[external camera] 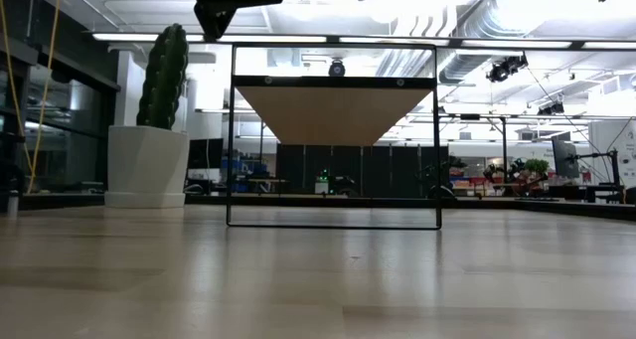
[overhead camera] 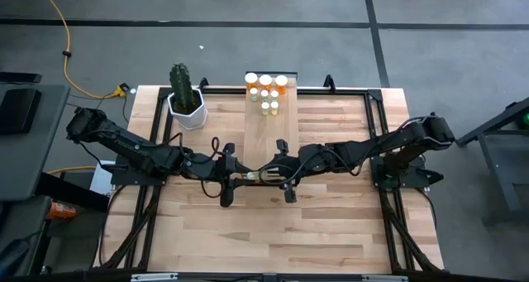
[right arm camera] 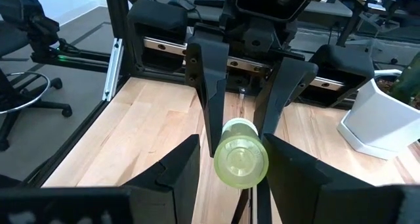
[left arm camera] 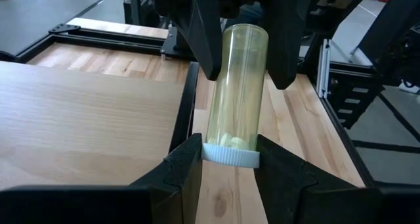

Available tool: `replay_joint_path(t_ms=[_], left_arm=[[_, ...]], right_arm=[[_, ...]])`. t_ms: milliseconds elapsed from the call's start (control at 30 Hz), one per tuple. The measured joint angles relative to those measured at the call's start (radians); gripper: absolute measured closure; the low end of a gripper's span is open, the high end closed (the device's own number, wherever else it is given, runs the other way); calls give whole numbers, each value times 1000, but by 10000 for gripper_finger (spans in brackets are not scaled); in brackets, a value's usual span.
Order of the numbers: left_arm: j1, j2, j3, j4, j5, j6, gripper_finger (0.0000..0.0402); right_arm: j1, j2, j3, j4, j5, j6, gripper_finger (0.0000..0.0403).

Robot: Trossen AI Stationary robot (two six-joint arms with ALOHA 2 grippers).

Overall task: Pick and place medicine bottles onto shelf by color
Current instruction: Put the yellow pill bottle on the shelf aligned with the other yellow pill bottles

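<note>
Meeting over the middle of the surface (overhead camera: 331, 232), the two arms are sharing one pale green-yellow bottle (overhead camera: 263, 175), which is lying horizontally in the air between them, just near of the shelf (overhead camera: 263, 137). The left tool (left arm camera: 230, 159) is reaching in from the left and is clamping the bottle at its white cap (left arm camera: 230, 156), its two dark fingers (left arm camera: 180, 168) pressing on either side of the cap. The right tool (right arm camera: 230, 159) is coming from the right and is facing the bottle's clear base end; its fingers are sitting narrowly on both sides of the body, close against it, though whether they are actually pressing on the plastic cannot be told. In the left wrist view the bottle's body is running away from the cap straight into the gap of the opposing fingers (left arm camera: 200, 27), with a few pale pills resting by the cap. On the far end of the shelf, the other medicine bottles (overhead camera: 266, 90) are standing upright in a tight cluster, orange ones and smaller green-yellow ones, all white-capped. Left of that cluster, a white cactus pot (overhead camera: 187, 110) is sitting on the far left of the surface.
</note>
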Motion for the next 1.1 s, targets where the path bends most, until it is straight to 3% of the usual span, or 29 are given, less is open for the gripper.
replay_joint_path(t_ms=[433,633,833,1100], left_arm=[[0,0,0,0,-5,19,289],[0,0,0,0,-23,19,288],[0,0,2,16,-30,26,266],[-1,-17,2,15,-41,60,235]], right_arm=[[0,0,0,0,1,0,251],[0,0,0,1,17,0,285],[0,1,0,1,32,-3,317],[-9,-18,-1,-74,41,-19,306]])
